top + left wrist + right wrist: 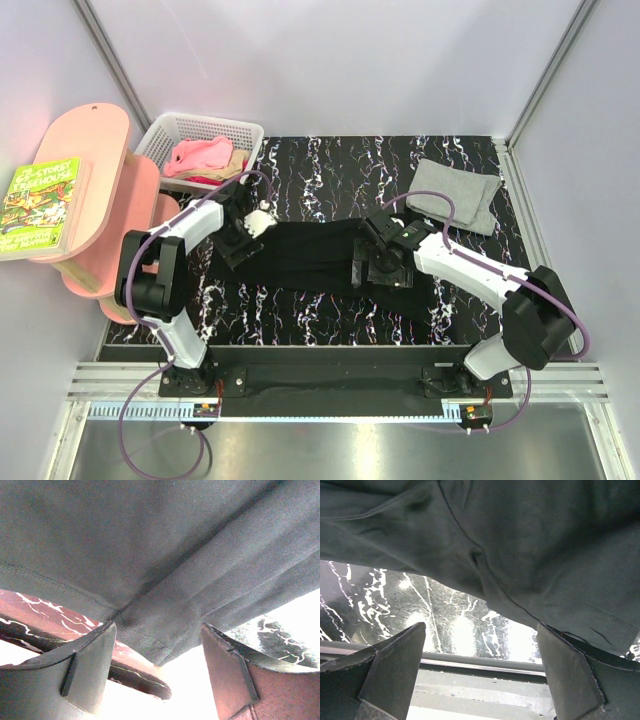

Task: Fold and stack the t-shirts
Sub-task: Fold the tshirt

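The marbled black table point(330, 165) is carrying the whole job. Across its middle the black t-shirt point(305, 255) is lying in a long, rumpled band, reaching from one gripper to the other. The light grey t-shirt point(455, 195) is sitting folded near the far right corner, close to it. A pink t-shirt point(195, 155) and a tan t-shirt point(233, 160) are lying bunched in the white basket point(205, 122) at the far left.

The left gripper point(156, 630) is standing with its jaws spread, a hemmed corner of the black cloth showing between them but not pinched. The right gripper point(480, 627) is gaping likewise above a seamed edge.

The fabric is looking light, limp and quick to sag. It is probably calling for pinches on the doubled hems at both ends, kept taut, rather than a grab mid-panel.
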You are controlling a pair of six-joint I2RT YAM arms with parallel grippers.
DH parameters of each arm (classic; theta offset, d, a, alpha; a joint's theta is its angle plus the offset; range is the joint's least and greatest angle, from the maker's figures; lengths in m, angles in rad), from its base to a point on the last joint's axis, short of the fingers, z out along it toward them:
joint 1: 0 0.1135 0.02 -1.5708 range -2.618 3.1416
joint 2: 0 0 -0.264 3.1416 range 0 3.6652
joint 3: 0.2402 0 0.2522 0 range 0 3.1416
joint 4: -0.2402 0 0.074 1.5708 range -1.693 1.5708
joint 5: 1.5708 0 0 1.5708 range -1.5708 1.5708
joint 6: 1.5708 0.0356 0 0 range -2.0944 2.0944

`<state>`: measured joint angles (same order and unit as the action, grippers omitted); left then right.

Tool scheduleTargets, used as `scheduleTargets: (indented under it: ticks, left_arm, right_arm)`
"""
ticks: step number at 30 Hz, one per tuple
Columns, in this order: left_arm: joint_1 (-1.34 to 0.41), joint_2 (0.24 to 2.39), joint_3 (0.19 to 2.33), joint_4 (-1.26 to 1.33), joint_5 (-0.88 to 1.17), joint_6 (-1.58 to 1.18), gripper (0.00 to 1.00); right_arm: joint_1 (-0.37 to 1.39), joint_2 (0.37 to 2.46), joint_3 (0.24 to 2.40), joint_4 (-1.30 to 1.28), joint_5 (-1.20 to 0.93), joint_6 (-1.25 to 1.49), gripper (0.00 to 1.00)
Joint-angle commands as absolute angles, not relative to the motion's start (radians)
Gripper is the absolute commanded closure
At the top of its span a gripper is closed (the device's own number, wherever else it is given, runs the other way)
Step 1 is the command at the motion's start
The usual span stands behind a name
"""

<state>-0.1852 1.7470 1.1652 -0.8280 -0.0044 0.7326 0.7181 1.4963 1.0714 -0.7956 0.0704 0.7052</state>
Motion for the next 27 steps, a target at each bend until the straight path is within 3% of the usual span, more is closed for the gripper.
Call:
scheduleTargets:
  ticks: [1, 20, 23, 26, 27]
  left_arm:
    - [-0.181, 1.695, 1.152, -0.796, -0.017, 0.744, 0.27]
    - [-0.181, 1.738, 1.066, -0.687, -0.069, 0.759, 0.29]
    - [-0.181, 1.746, 1.077, -0.692, -0.072, 0.762, 0.35]
    - [-0.181, 1.747, 1.083, -0.706, -0.074, 0.77, 0.48]
    - [-0.181, 1.75, 1.088, -0.71, -0.074, 0.77, 0.56]
  right_arm:
    - [0.707, 1.459, 1.068, -0.799, 0.109, 0.719, 0.0]
    - [0.699, 1.454, 1.058, -0.796, 0.103, 0.722, 0.0]
    - [0.698, 1.453, 1.054, -0.796, 0.103, 0.724, 0.0]
    - [0.699, 1.451, 1.049, -0.796, 0.101, 0.727, 0.0]
    - [0.699, 1.453, 1.048, -0.796, 0.101, 0.727, 0.0]
